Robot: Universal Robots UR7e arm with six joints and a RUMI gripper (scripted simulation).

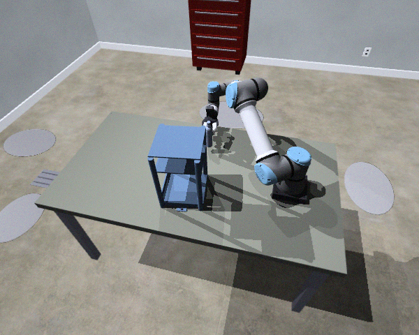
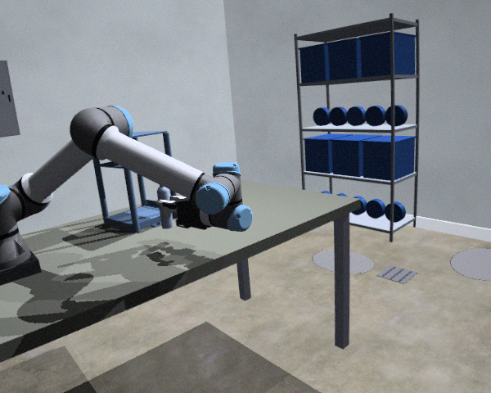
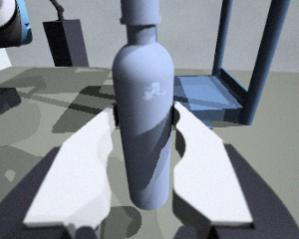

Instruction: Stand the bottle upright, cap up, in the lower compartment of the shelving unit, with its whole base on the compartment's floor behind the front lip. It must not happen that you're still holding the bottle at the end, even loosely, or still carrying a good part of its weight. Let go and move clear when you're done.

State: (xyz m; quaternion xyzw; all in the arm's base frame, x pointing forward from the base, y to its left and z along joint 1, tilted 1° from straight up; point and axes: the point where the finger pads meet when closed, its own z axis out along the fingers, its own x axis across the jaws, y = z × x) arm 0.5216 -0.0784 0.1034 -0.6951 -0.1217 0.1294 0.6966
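A pale grey-blue bottle (image 3: 142,119) stands upright, cap up, between my two white fingers. My gripper (image 3: 146,105) is shut on the bottle's body and holds it a little above the table. In the exterior view the bottle (image 2: 161,208) hangs beside the blue shelving unit (image 2: 131,182). In the top view the gripper (image 1: 210,124) and bottle (image 1: 209,135) are at the far right corner of the shelving unit (image 1: 179,165). The unit's lower compartment floor (image 3: 201,95) shows to the right behind the bottle in the wrist view.
The arm's base (image 1: 289,187) stands on the table right of the shelving unit. The unit's blue posts (image 3: 261,60) rise close to the bottle's right. A red drawer cabinet (image 1: 218,34) and a tall storage rack (image 2: 358,122) stand off the table.
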